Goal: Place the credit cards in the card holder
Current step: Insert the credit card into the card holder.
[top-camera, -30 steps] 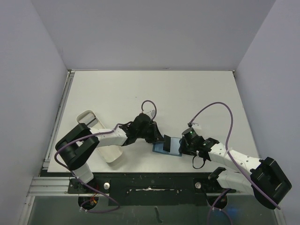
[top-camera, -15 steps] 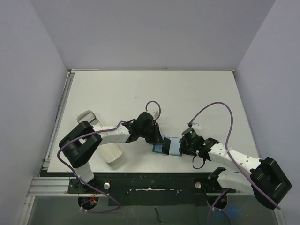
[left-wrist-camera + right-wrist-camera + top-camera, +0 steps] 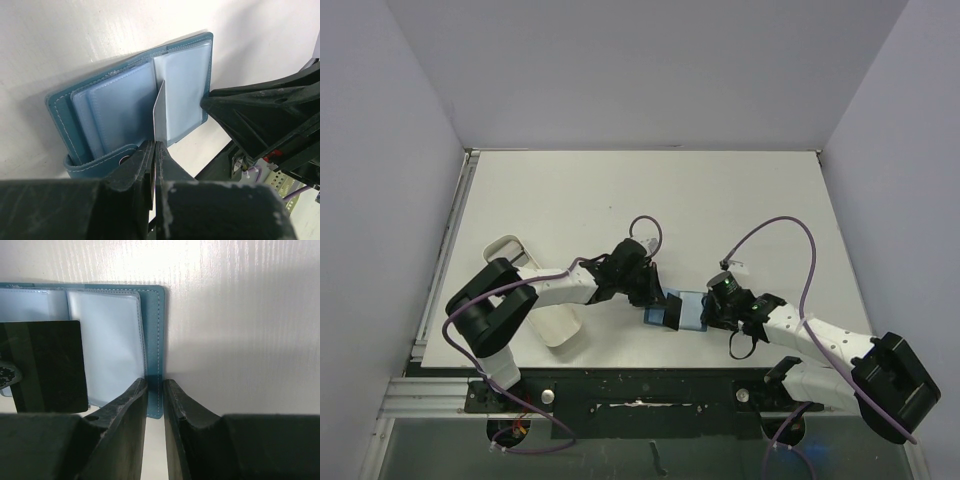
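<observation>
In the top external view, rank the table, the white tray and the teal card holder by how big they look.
Largest: table.
Next: white tray, though the left arm hides part of it.
Smallest: teal card holder, partly covered too.

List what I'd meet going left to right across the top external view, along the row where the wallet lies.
white tray → left hand, gripping a credit card → card holder → right hand, clamped on the holder's right edge

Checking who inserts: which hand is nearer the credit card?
Left. The left hand pinches the credit card edge-on over the card holder; the right hand clamps the holder's edge, off the card.
</observation>
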{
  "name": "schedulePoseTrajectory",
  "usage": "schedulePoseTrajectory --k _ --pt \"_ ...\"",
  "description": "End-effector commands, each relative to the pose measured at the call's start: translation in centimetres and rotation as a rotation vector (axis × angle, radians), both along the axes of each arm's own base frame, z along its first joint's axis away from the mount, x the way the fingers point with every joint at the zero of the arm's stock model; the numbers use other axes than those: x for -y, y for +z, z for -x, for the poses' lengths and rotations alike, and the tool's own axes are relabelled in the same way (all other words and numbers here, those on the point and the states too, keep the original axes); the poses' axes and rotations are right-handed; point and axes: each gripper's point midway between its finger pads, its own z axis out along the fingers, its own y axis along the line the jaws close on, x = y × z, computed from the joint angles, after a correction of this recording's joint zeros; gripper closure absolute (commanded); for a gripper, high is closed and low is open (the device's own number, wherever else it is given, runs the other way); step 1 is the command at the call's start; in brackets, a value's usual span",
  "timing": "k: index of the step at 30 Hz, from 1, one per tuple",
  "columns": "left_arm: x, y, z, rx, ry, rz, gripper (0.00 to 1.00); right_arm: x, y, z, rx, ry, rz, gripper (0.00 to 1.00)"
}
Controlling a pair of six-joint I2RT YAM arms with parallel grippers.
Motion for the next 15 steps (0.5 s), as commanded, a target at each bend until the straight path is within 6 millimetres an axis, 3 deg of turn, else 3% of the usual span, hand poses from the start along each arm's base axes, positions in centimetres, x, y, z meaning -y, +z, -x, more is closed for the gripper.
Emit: schedulePoseTrajectory --k 1,15 --pt "0.1 0.7 -1.4 0.040 0.026 -0.006 1.00 0.6 -0.6 0.1 -0.002 -0.013 0.029 0.79" --pt "0.7 -0.7 -1.8 0.014 0.015 -0.013 1.00 0.8 -0.7 0.5 -0.004 -0.014 0.029 0.79"
